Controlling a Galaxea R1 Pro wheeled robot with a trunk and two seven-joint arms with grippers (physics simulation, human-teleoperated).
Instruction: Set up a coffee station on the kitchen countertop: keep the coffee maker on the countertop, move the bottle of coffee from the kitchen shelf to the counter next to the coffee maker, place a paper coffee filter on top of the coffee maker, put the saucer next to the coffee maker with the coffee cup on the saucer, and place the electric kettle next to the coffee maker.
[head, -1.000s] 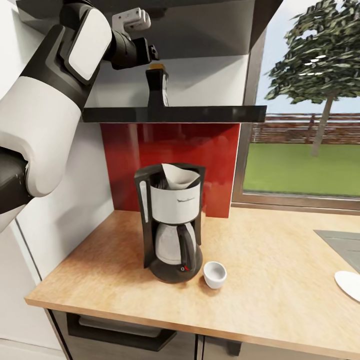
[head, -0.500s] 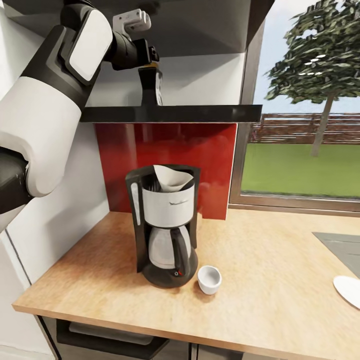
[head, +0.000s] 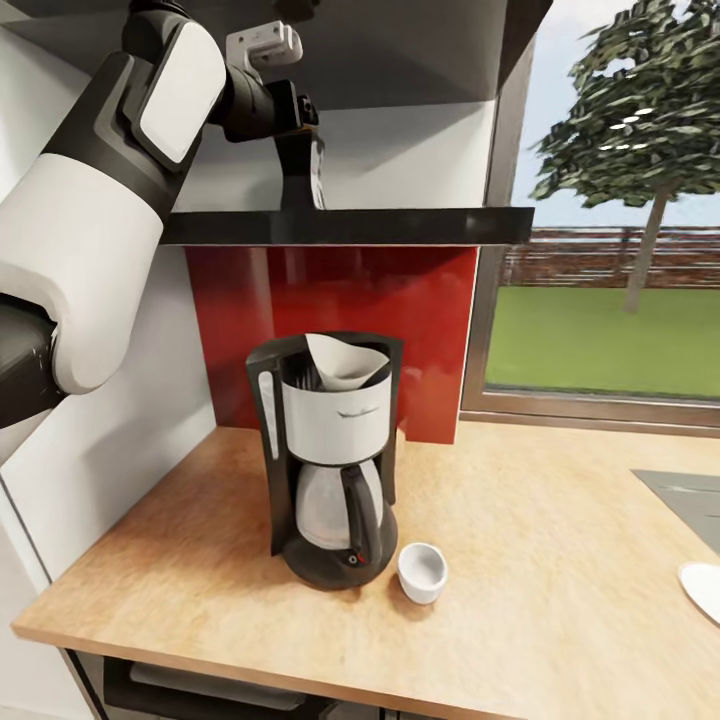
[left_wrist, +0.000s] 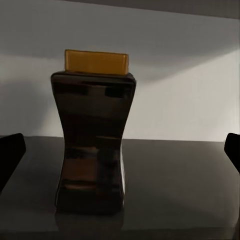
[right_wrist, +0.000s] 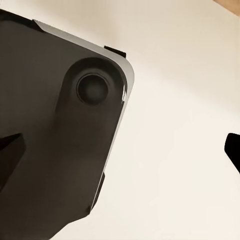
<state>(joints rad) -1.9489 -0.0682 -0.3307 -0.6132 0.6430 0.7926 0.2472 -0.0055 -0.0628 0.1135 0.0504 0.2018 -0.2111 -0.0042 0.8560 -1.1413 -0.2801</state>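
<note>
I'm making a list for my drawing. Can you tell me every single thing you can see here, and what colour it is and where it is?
coffee maker: one, black and white, on the countertop.
paper coffee filter: one, white, in the coffee maker's top.
coffee cup: one, white, on the countertop beside the coffee maker.
saucer: one, white, far along the countertop at the picture's edge.
bottle of coffee: one, dark with golden lid, upright on the kitchen shelf.
kitchen shelf: one, dark grey, above the coffee maker.
kitchen countertop: one, tan wood.
sink: one, grey, set in the countertop.
left gripper: open, in front of the bottle.
</note>
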